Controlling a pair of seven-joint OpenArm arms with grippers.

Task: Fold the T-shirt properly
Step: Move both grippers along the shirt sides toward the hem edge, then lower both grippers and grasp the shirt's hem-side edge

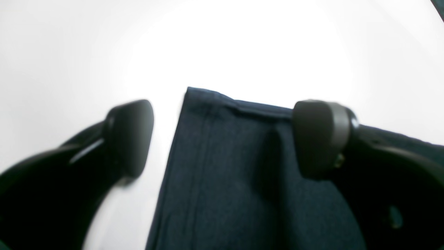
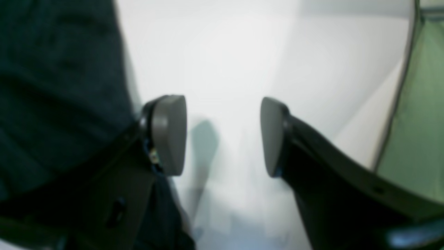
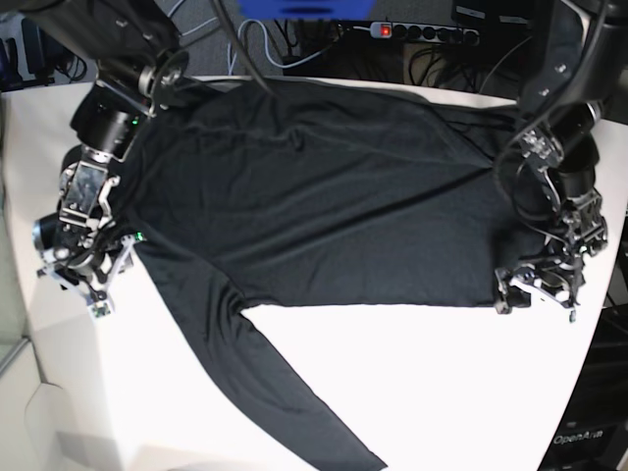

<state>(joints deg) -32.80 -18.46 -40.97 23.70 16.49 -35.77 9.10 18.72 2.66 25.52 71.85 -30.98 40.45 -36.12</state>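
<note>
The black T-shirt (image 3: pixel 324 186) lies spread flat on the white table (image 3: pixel 442 392), one long sleeve (image 3: pixel 294 402) running toward the front edge. My left gripper (image 3: pixel 535 294) hovers at the shirt's right hem corner. In the left wrist view that gripper (image 1: pixel 225 139) is open and straddles the hem corner (image 1: pixel 222 146), one fingertip (image 1: pixel 321 139) over fabric and the other over bare table. My right gripper (image 3: pixel 80 285) is at the shirt's left edge. It (image 2: pixel 222 137) is open over white table, with the shirt's fabric (image 2: pixel 52 86) just beside its left finger.
A power strip (image 3: pixel 422 31) and cables lie behind the table's far edge. In the right wrist view the table edge (image 2: pixel 399 104) runs close by, with a green surface (image 2: pixel 423 121) beyond it. Both arms rise from the back corners.
</note>
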